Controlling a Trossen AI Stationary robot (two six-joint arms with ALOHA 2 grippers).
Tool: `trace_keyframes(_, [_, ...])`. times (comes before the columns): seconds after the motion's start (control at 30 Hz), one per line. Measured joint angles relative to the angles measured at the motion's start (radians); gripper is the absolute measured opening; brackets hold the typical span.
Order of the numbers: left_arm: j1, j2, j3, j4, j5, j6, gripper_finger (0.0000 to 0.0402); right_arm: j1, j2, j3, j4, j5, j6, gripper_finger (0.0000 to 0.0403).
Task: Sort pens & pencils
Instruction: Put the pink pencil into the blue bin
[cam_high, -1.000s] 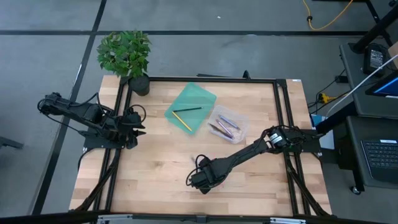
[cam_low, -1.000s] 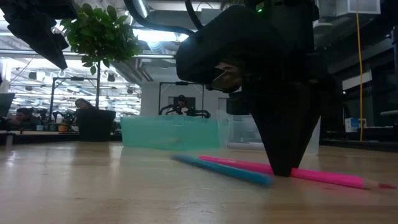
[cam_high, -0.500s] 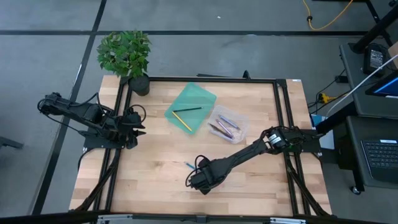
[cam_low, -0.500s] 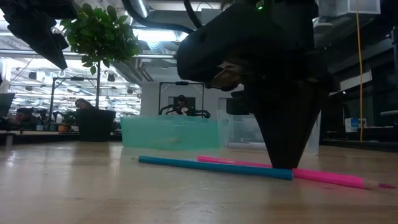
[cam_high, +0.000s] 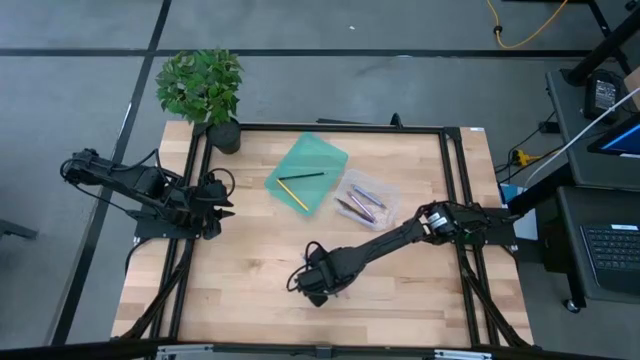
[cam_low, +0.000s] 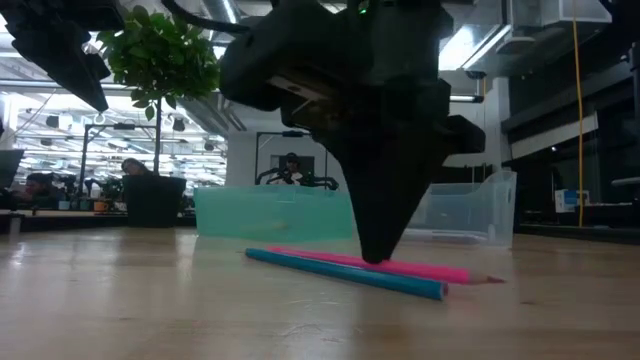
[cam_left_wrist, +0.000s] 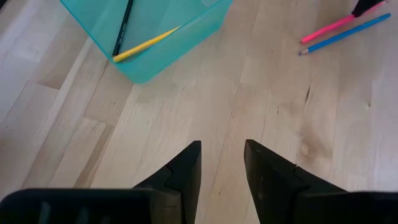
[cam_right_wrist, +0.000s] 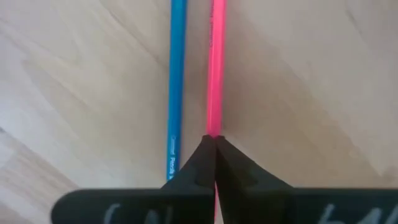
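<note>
A pink pencil (cam_right_wrist: 216, 68) and a blue pencil (cam_right_wrist: 176, 81) lie side by side on the wood near the table's near middle, the blue one (cam_low: 345, 273) in front of the pink one (cam_low: 420, 268) in the low view. My right gripper (cam_high: 313, 287) stands over them, shut just above the pink one. A teal bin (cam_high: 305, 173) holds a yellow stick (cam_left_wrist: 146, 43) and a black stick (cam_left_wrist: 122, 28). A clear bin (cam_high: 366, 200) holds several more sticks. My left gripper (cam_left_wrist: 222, 152) hovers open by the table's left side, touching nothing. My right gripper (cam_right_wrist: 213, 142) is over the pink pencil with nothing between its two fingers, near the pencil's middle (cam_right_wrist: 214, 127). The fingers (cam_low: 378, 240) come from above, pointing down, both together above the shaft. The pencil lies about level at the table top.
A potted plant (cam_high: 205, 90) stands at the far left corner. Black frame rails (cam_high: 455, 190) run along the table's sides. Bare wood (cam_high: 240, 270) lies to the left of the right gripper and toward the near edge.
My right gripper has moved a little toward the table's left edge, fingers still pointing down, and the pink pencil has slid with it. The blue pencil has swung round on the table and now lies alongside the pink one.
</note>
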Motion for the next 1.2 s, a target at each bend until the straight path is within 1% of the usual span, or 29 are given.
trace_keyframes(0.47, [0.000, 0.000, 0.000, 0.000, 0.000, 0.010, 0.0115, -0.016, -0.004, 0.001, -0.002, -0.006, -0.011, 0.0000])
trace_keyframes(0.57, [0.000, 0.000, 0.000, 0.000, 0.000, 0.009, 0.0115, -0.016, -0.004, 0.001, 0.010, -0.005, -0.038, 0.0003])
trace_keyframes(0.67, [0.000, 0.000, 0.000, 0.000, 0.000, 0.009, 0.0115, -0.015, -0.005, 0.002, 0.038, 0.011, -0.059, 0.0019])
trace_keyframes(0.87, [0.000, 0.000, 0.000, 0.000, 0.000, 0.009, 0.0115, -0.015, -0.005, 0.002, 0.057, 0.013, -0.060, 0.0063])
trace_keyframes(1.03, [0.000, 0.000, 0.000, 0.000, 0.000, 0.009, 0.0115, -0.020, -0.006, 0.002, 0.061, -0.053, -0.056, 0.0104])
trace_keyframes(1.2, [0.000, 0.000, 0.000, 0.000, 0.000, 0.009, 0.0115, -0.025, -0.006, 0.002, 0.063, -0.055, -0.055, 0.0137])
